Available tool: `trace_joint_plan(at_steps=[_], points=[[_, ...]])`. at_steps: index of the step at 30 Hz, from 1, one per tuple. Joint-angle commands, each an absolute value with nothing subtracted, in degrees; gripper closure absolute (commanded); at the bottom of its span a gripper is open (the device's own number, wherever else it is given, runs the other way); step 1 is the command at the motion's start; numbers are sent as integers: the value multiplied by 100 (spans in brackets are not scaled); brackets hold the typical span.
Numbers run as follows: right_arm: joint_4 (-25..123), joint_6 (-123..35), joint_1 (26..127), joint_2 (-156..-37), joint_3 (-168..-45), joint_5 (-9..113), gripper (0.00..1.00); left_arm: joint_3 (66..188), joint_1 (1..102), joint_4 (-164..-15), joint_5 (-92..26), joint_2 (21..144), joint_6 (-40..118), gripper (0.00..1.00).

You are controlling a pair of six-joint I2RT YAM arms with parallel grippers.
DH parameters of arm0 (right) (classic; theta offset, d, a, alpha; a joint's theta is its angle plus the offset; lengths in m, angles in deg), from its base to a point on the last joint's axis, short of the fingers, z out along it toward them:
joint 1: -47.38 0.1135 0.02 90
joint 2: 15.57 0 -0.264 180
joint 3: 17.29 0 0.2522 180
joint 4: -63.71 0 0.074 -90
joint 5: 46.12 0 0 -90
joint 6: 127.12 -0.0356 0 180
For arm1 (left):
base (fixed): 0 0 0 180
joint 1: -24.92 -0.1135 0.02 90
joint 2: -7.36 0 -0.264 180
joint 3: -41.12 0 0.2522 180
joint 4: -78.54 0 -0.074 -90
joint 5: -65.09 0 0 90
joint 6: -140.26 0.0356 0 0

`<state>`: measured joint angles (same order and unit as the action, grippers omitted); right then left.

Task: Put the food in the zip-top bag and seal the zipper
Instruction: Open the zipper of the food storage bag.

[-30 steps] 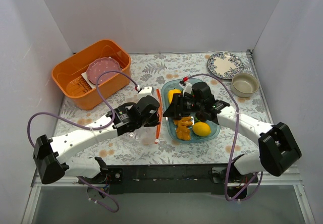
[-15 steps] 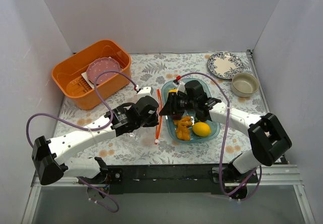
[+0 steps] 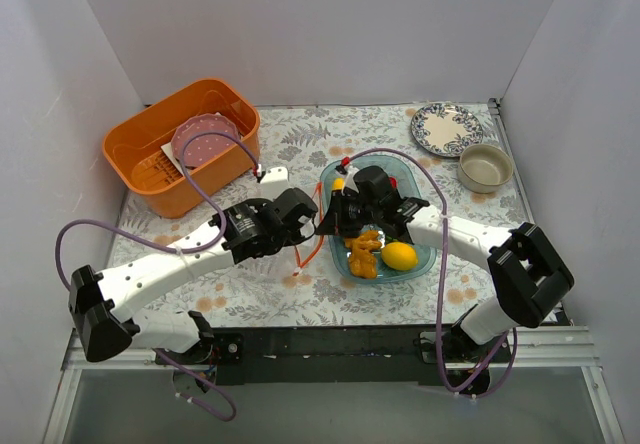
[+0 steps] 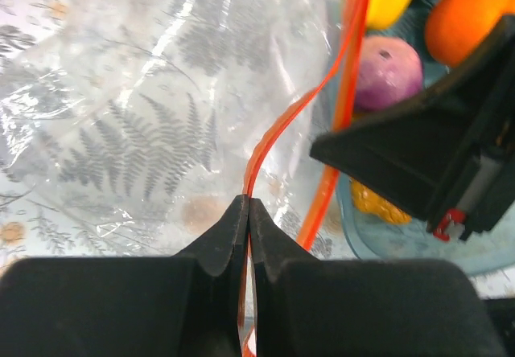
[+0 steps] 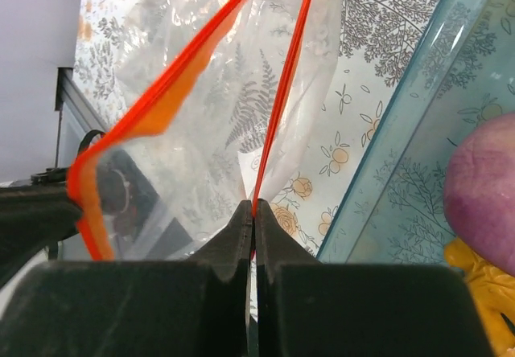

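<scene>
Fingertips of the left gripper (image 4: 247, 210) pinched one lip of the zipper (image 4: 283, 127). The right gripper (image 5: 253, 211) pinched the other lip. The bag (image 4: 153, 108) gaped just beside the tray (image 5: 426, 188), where the food (image 3: 399, 256) lay.

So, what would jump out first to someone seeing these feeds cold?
Both grippers meeting mid-table: the left gripper and the right gripper each pinch one side of the zipper, holding the clear bag open beside the blue tray. Then the bright food in that tray, lemon nearest, and the orange basket at back left.
</scene>
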<state>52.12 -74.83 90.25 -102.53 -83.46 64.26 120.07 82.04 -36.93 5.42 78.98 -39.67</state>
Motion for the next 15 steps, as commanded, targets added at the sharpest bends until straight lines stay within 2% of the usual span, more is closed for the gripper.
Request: trace_joint_plan(at_steps=[1,7,15], points=[[5004,-7605,9176,-10083,-8564,5856,99,12457,8213,-2794,1604,8005,-4317,100],[4740,-7614,9212,-10206,-8739,5671,99,12511,8213,-2757,1588,8005,-4326,100],[5382,-7930,9255,-10074,-8634,6286,99,12186,8222,-3961,490,8013,-3693,94]])
